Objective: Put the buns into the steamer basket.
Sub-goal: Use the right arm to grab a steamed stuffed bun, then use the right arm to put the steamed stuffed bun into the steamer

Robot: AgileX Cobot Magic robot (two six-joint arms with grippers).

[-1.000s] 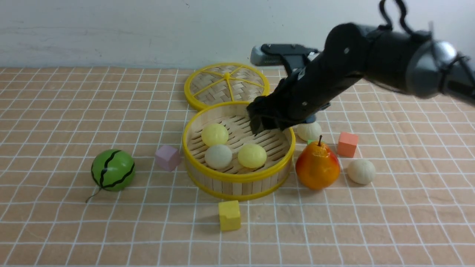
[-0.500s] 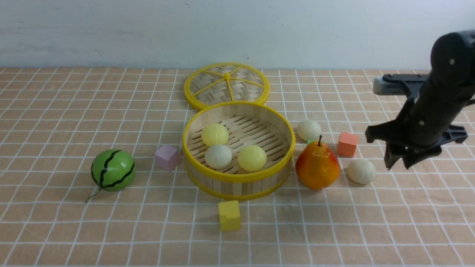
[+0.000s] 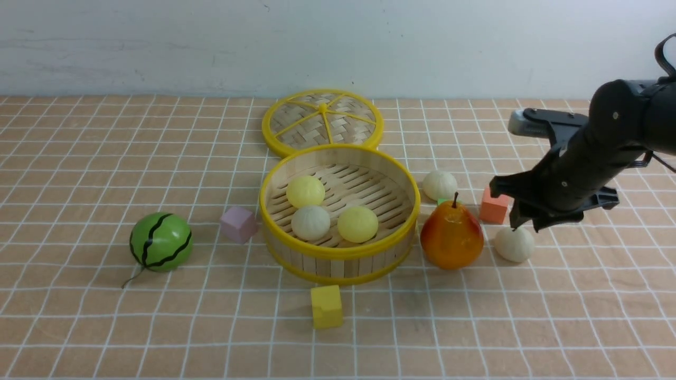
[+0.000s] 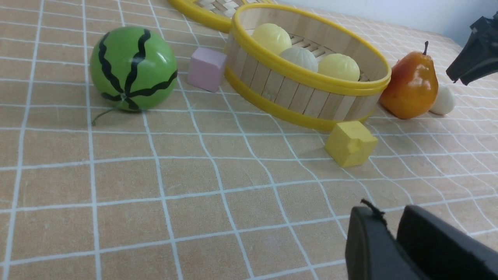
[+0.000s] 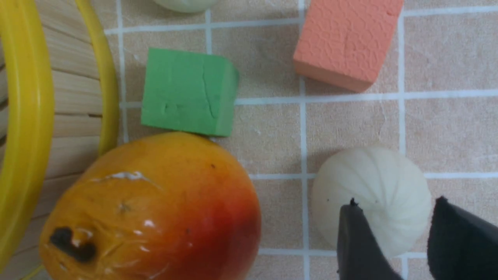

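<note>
Right gripper (image 3: 526, 228), jaws apparently spread, above the off-white pleated bun (image 3: 514, 244): light, probably soft; best pinched across its widest middle.

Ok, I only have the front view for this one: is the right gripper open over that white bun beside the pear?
Observer: Yes. The right wrist view shows the right gripper open above the white bun, holding nothing.
Operator: And the green speck behind the pear?
Observer: That is a green cube, sitting between the basket and the orange cube.
Operator: Where is the left gripper?
Observer: The left wrist view shows the left gripper slightly open and empty, over the cloth, apart from the yellow cube.
</note>
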